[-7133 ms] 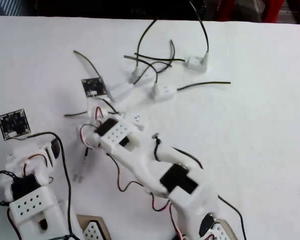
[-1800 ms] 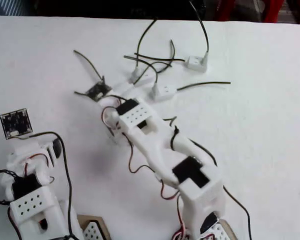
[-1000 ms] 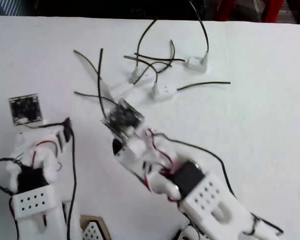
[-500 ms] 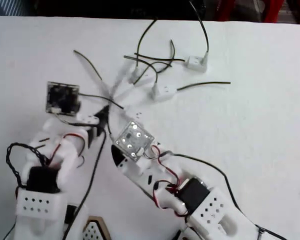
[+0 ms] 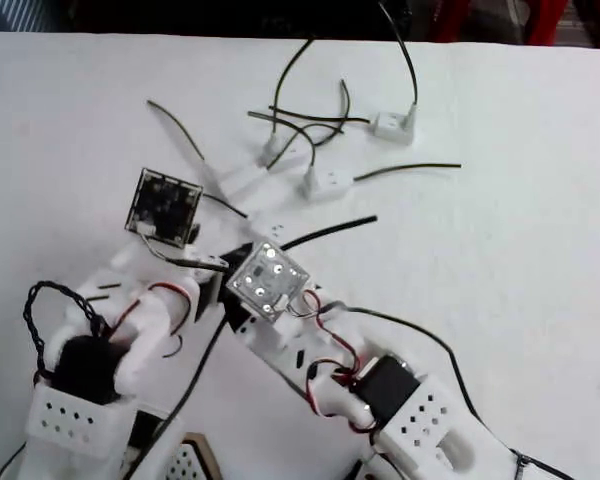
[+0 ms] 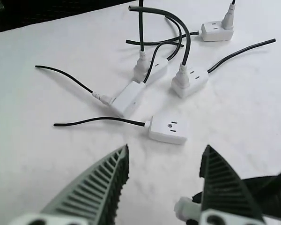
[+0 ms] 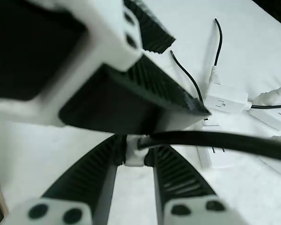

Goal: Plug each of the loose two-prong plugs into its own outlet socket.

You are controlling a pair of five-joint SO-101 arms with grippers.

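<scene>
Cable (image 5: 330, 231) lies black across the white surface (image 5: 520, 250) in the high view, running from where your two arms meet toward the sockets (image 5: 325, 182) grouped farther back. From the left wrist, your left hand (image 6: 165, 152) is released, fingers (image 6: 98, 187) spread wide, with an empty socket (image 6: 167, 130) just ahead; four sockets beyond it carry seated plugs (image 6: 181, 77). From the right wrist, your right hand (image 7: 136, 151) is clenched on a white plug (image 7: 132, 152), close under the left hand's dark finger (image 7: 145, 93).

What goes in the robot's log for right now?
right hand: shut on plug | left hand: open | socket: empty
</scene>
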